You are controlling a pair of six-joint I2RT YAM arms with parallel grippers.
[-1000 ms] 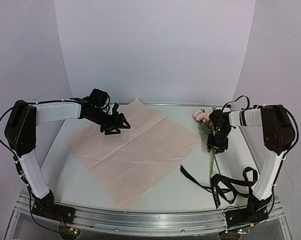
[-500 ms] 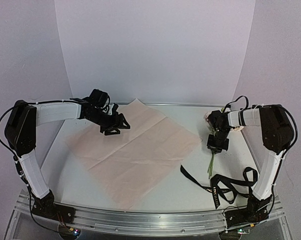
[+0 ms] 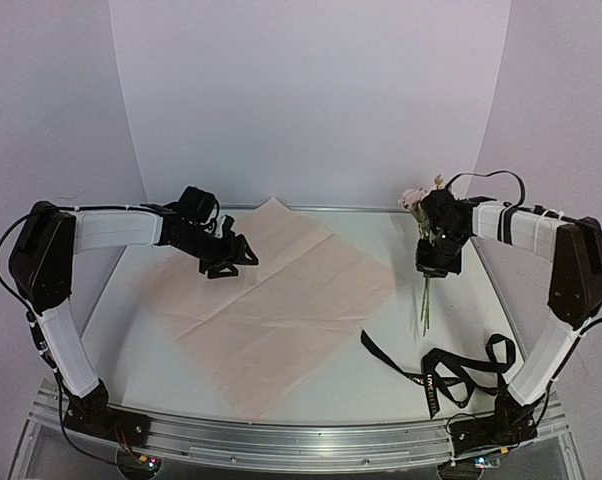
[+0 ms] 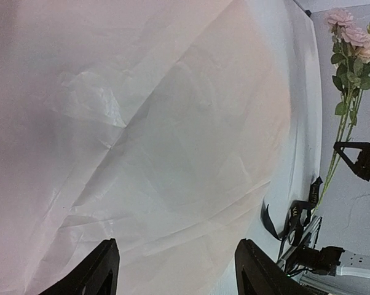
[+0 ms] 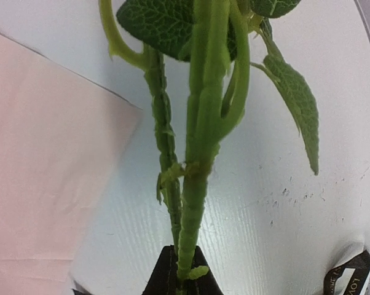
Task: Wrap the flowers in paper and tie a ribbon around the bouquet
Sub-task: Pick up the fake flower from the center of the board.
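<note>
The flowers (image 3: 414, 199), pink blooms on thin green stems, are lifted off the table at the back right, with the stem ends hanging down. My right gripper (image 3: 439, 262) is shut on the stems (image 5: 194, 184), which rise from between its black jaws, gripper (image 5: 184, 273). The pink paper (image 3: 271, 300) lies flat mid-table as a diamond. My left gripper (image 3: 226, 262) hovers open over its far left part; the left wrist view shows only paper (image 4: 142, 135) between the fingers, gripper (image 4: 179, 264). The black ribbon (image 3: 451, 370) lies in loops at the near right.
White walls close in the back and sides. A metal rail (image 3: 301, 440) runs along the near edge, by the arm bases. The ribbon (image 4: 295, 215) and flowers (image 4: 351, 55) also show in the left wrist view, right of the paper's edge.
My right gripper closed on the stems and raised the flowers off the table, moving back and up. The left arm has barely shifted.
</note>
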